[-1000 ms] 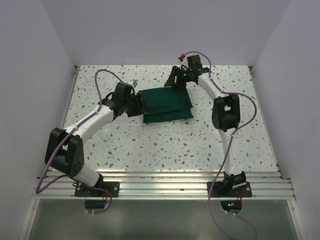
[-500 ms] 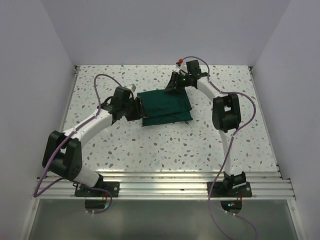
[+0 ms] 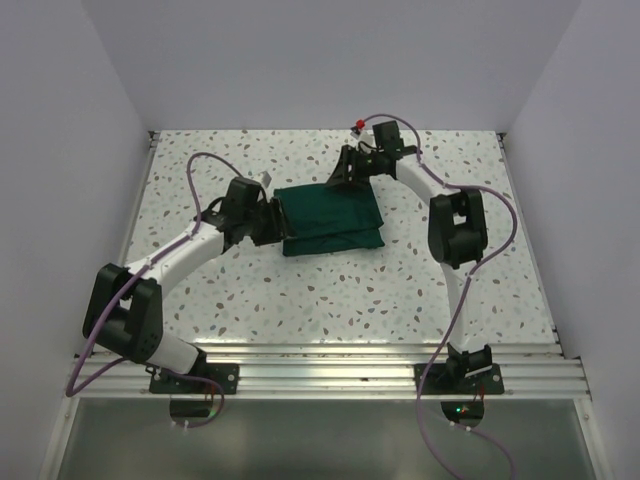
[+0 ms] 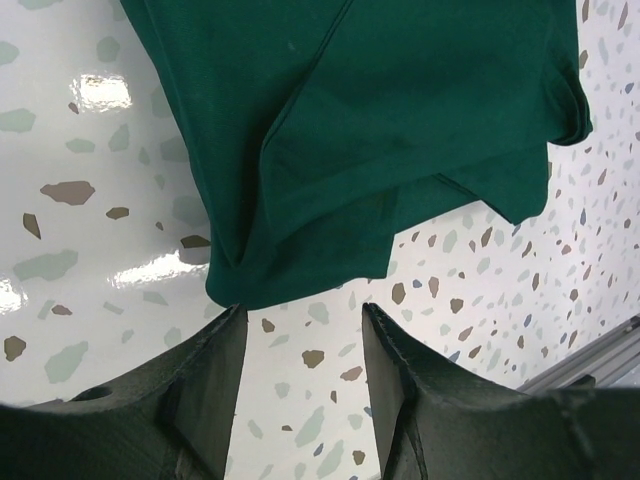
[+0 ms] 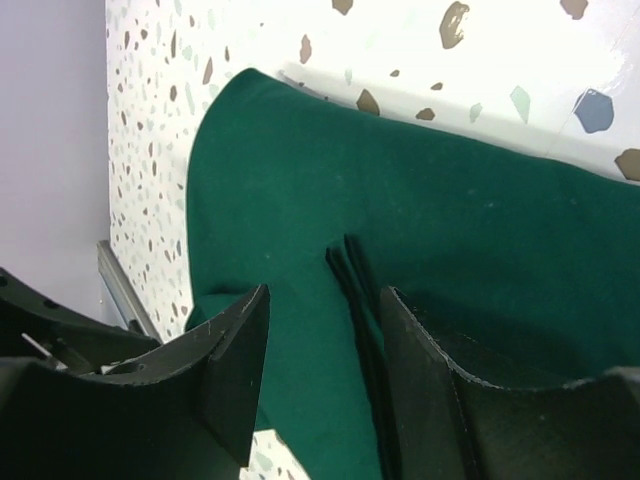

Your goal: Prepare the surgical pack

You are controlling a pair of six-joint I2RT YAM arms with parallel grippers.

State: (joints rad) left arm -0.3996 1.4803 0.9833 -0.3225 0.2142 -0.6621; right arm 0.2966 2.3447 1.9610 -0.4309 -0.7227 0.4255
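Two white robot arms are bolted to a metal rail at the near edge of a speckled white table. Past the rail, a bare stretch of table lies between the arm bases and the surgical pack, a dark green fabric bundle folded into a rough rectangle and lying flat near the middle of the table.

The left arm reaches in from the pack's near left. The left tool sits at the pack's left edge with its two dark fingers spread apart and nothing between them. In the wrist view, a folded corner of the pack lies just beyond the fingertips, with layered edges showing further along.

On the pack's far side, the right arm bends back over from the right. The right tool is over the pack's far edge. Its fingers are also apart, with green cloth and a dark fold line visible through the gap. Whether they touch the fabric cannot be told.

Purple cables loop along both arms.
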